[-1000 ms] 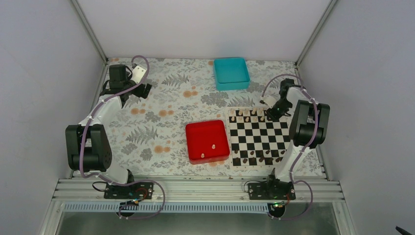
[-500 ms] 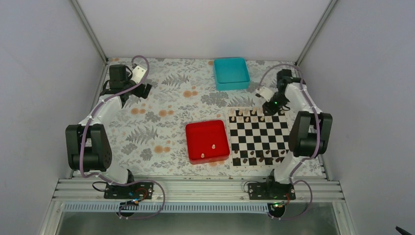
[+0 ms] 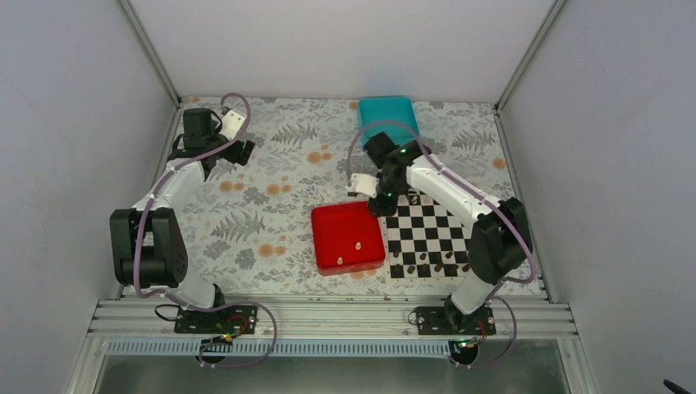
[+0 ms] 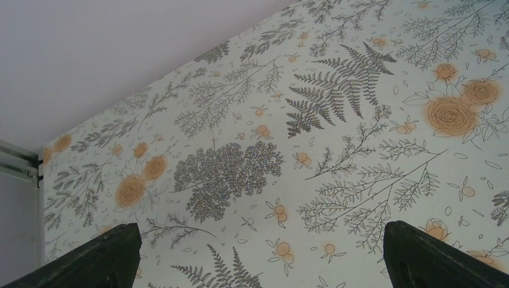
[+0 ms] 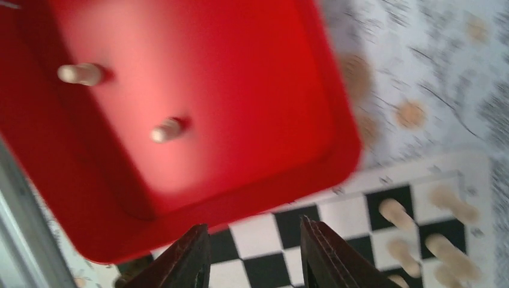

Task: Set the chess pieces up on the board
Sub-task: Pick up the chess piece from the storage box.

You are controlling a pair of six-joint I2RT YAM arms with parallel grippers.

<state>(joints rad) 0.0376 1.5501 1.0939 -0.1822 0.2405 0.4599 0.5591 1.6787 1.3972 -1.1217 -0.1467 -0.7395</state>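
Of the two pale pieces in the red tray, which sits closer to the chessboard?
The right-hand piece, nearest the chessboard; the other piece sits farther left, toward the red tray's near edge.

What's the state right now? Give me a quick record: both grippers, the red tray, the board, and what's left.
left gripper: open wide, holding nothing, over the floral tablecloth
right gripper: open, nothing between its fingers, above where the red tray meets the board
red tray: two pale pieces inside
board: pale board pieces at its far side, partly hidden by the right arm; dark pieces along the near side
remaining: the two tray pieces not yet on the board
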